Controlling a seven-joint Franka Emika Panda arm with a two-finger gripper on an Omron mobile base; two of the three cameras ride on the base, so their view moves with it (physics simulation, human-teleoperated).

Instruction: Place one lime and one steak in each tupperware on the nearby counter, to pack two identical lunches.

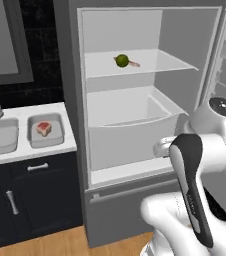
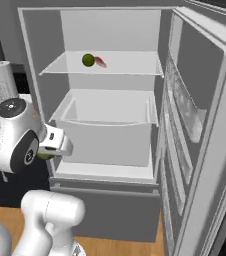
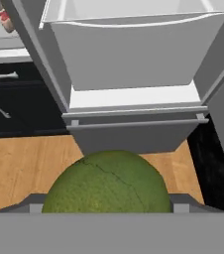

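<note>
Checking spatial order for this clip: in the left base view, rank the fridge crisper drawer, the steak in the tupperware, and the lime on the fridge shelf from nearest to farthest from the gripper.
1. Crisper drawer: just beside the gripper, to its left.
2. Lime on the fridge shelf: above, at the fridge's back.
3. Steak in the tupperware: far left, on the counter.
Two and three are close; order tentative.

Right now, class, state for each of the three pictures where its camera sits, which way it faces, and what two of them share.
Left base view: behind the arm's left, facing the open fridge and counter; white arm lower right.
Right base view: behind its right, facing the fridge interior and door; arm lower left.
Hand view: on the hand, looking along the gripper shut on a lime, toward the fridge drawer.
Both base views share the shelf lime.
</note>
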